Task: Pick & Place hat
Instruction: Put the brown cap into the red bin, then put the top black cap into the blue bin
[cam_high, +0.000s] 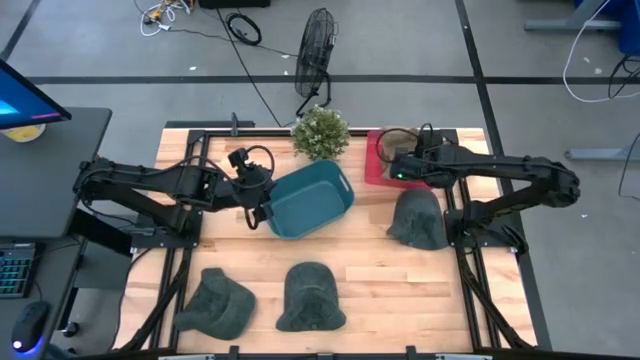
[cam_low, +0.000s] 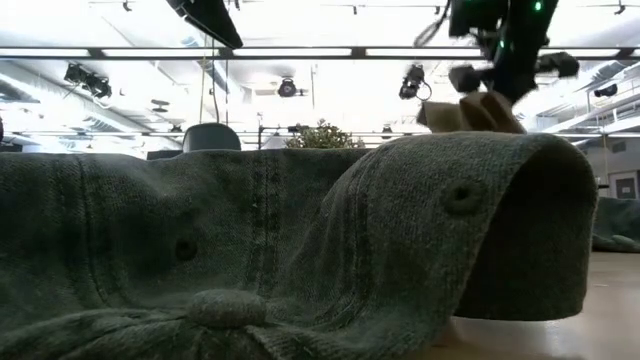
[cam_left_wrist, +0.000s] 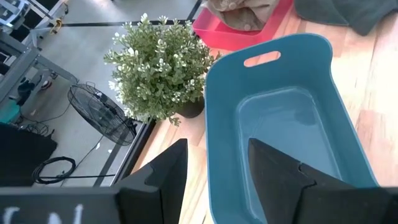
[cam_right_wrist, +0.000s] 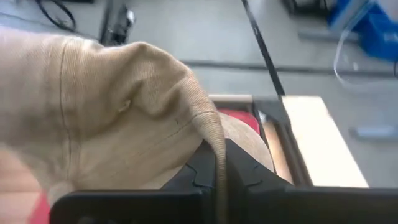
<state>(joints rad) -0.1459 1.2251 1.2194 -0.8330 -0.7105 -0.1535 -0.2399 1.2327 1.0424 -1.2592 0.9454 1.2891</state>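
Observation:
A tan hat (cam_right_wrist: 112, 106) is in my right gripper (cam_right_wrist: 219, 158), which is shut on it above the red tray (cam_high: 372, 172) at the table's far right; the low view shows the hat (cam_low: 470, 110) hanging under that gripper (cam_low: 505, 60). My left gripper (cam_left_wrist: 214, 171) is part open in the air well above the teal bin (cam_high: 312, 200), with no finger inside it. Three grey-green hats lie on the table: one (cam_high: 418, 220) by the right arm, two (cam_high: 312, 298) (cam_high: 215, 303) near the near edge. My right gripper pinches a raised fold of the tan hat's cloth (cam_right_wrist: 214, 134) between its two fingers. The hat's crown bulges out beyond the fingers. In the low view the hat hangs below the gripper, lifted clear of the table.
A potted plant (cam_high: 321, 132) stands at the far edge between the bin and the red tray. The nearest grey-green hat (cam_low: 300, 250) fills most of the low view. Bare wood lies between the bin and the near hats. Off the table: a floor fan (cam_high: 315, 45) and a monitor (cam_high: 25, 100).

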